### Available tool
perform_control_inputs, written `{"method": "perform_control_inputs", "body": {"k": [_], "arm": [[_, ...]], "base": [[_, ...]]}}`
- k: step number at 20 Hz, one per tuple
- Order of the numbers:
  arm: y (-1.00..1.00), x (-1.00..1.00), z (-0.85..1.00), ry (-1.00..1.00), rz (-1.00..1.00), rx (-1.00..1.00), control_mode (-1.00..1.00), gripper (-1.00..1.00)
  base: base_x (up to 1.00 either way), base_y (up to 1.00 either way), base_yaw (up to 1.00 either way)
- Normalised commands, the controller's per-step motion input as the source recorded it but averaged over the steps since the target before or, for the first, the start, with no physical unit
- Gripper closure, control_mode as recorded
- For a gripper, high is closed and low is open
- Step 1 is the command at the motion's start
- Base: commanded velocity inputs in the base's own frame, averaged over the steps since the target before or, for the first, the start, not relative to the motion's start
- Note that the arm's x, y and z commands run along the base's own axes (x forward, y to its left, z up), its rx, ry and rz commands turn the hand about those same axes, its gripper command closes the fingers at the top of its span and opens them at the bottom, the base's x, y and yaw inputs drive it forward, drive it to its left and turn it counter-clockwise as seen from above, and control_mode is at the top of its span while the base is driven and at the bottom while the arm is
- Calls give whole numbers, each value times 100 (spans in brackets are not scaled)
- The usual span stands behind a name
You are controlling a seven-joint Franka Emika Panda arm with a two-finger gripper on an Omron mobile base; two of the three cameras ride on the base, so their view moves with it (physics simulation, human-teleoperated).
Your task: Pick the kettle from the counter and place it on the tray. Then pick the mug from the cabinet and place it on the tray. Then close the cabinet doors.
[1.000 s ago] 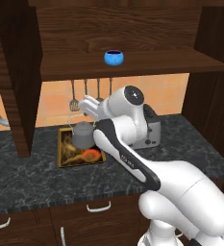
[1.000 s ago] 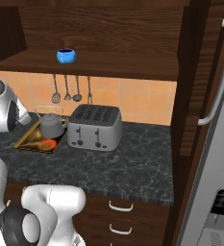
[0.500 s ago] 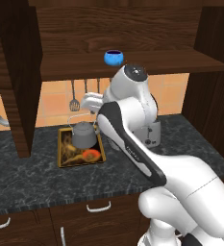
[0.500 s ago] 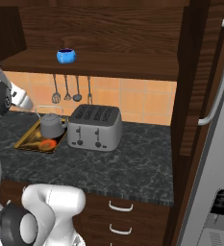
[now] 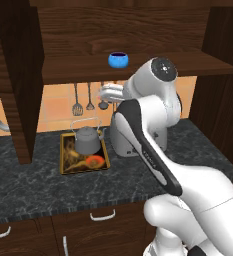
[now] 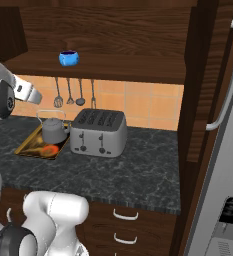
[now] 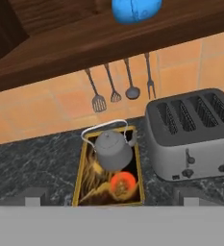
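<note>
The grey kettle (image 5: 88, 141) (image 6: 54, 131) (image 7: 112, 149) stands on the gold-rimmed tray (image 5: 64, 159) (image 6: 26, 148) (image 7: 81, 178) on the dark counter (image 5: 33, 192) (image 6: 138, 170). On the cabinet shelf (image 5: 153, 67) (image 6: 123, 62) sits the blue mug (image 5: 118, 60) (image 6: 68, 58) (image 7: 135, 9). My gripper (image 5: 105, 93) (image 6: 34, 95) (image 7: 109, 201) hangs open and holds nothing, above the tray and just below the shelf's front edge, slightly under and left of the mug. Both cabinet doors (image 5: 15, 75) (image 6: 200, 75) stand open.
A silver toaster (image 6: 98, 132) (image 7: 195, 132) stands right of the tray, close to the kettle. Kitchen utensils (image 5: 85, 100) (image 6: 70, 95) (image 7: 116, 89) hang on the tiled wall behind. A fridge is at the far right.
My hand has risen from just over the kettle towards the shelf, still open. The kettle stays on the tray and the mug has not moved.
</note>
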Motion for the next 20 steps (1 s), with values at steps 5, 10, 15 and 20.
{"method": "perform_control_inputs", "body": {"k": [5,10,15,20], "arm": [[-41,9,33,-8,5,0,-100,-100],[-34,15,46,0,2,0,-100,-100],[-13,33,36,0,0,-3,-100,-100],[-2,42,17,0,0,-14,-100,-100]], "base": [[0,0,0],[0,0,0],[0,0,0],[0,0,0]]}}
